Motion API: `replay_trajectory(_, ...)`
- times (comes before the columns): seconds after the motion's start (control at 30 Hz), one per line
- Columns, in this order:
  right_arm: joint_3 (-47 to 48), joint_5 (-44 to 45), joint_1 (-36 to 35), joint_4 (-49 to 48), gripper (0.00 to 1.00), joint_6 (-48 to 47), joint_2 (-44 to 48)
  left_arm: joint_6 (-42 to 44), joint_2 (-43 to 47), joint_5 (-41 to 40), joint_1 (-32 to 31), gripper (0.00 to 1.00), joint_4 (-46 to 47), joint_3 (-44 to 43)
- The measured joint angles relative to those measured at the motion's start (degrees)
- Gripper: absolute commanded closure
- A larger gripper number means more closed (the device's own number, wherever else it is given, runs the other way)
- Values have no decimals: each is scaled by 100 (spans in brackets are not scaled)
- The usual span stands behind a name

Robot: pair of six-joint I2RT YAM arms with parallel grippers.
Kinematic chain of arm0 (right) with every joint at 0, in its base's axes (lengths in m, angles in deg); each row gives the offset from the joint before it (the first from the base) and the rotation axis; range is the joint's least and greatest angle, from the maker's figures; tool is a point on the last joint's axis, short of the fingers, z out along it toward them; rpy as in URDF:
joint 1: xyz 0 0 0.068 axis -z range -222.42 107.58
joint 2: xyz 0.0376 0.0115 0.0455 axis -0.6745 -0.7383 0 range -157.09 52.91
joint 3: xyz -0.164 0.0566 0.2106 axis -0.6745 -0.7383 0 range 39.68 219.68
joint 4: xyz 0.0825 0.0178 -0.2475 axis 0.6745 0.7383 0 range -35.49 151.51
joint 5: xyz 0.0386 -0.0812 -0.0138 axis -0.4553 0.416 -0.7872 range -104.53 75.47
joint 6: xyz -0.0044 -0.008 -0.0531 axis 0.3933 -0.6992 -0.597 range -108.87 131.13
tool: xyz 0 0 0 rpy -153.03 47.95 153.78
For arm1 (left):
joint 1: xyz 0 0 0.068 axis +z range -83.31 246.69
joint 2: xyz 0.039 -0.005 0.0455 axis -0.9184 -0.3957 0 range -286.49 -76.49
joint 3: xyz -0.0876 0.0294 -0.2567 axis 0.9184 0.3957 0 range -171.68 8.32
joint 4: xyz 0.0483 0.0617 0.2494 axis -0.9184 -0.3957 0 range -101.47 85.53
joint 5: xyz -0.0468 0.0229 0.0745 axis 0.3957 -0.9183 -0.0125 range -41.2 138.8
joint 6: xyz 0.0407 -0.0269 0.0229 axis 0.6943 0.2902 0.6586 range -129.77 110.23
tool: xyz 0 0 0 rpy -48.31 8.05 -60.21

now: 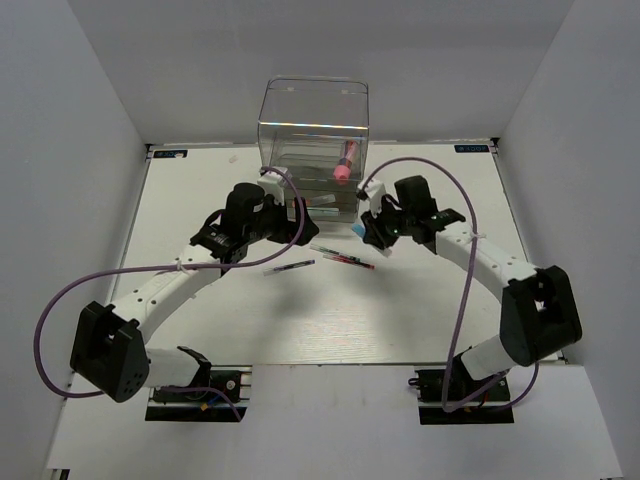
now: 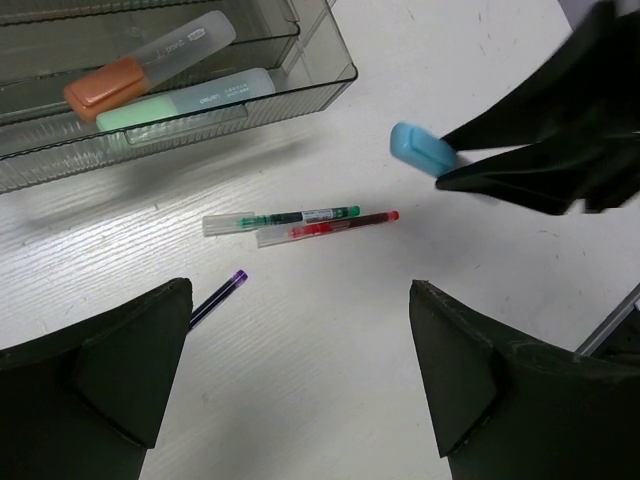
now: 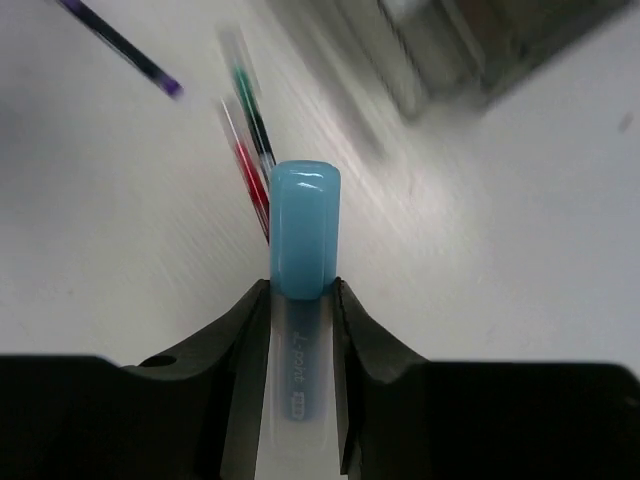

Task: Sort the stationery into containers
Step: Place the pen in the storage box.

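Observation:
The clear organizer [image 1: 313, 130] stands at the back; a pink-and-silver tube [image 1: 345, 160] stands in its top bin. Its bottom drawer [image 2: 300, 85] is pulled open and holds an orange-capped marker [image 2: 110, 85] and a green marker [image 2: 185, 100]. My right gripper [image 3: 302, 300] is shut on a light-blue marker [image 3: 303, 230], held above the table in front of the drawer; the marker also shows in the left wrist view [image 2: 420, 150]. My left gripper [image 2: 300, 370] is open and empty above the table. A green pen [image 2: 285, 217], a red pen [image 2: 330, 228] and a purple-tipped dark pen [image 2: 222, 295] lie on the table.
White walls enclose the white table [image 1: 320, 320] on the left, right and back. The two grippers [image 1: 290, 226] [image 1: 362, 228] are close together in front of the organizer. The loose pens [image 1: 340, 258] lie between and just below them.

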Motion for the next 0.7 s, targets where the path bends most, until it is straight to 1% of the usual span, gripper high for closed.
replay_trajectory(0.1,645,-328,-232,79,100,-490,140,-46,-61,-72,0,1,-26,0)
replay_trajectory(0.23,1513,-544,-520,256,99,-1325,-133,-76,-79,-177,0,1,-92,0)
replay_trajectory(0.33,2028,-492,-710,398,98,-1801,-564,-79,-79,-236,0,1,-125,0)
replay_trajectory(0.47,2767,-262,-927,599,98,-2382,-1362,-90,-94,-339,0,1,-144,0)
replay_trajectory(0.53,2975,-109,-1010,584,98,-2632,-1652,-94,-107,-363,0,1,-157,0)
replay_trajectory(0.7,3047,302,-1099,409,98,-3086,-2031,-96,-136,-398,0,1,-177,-15)
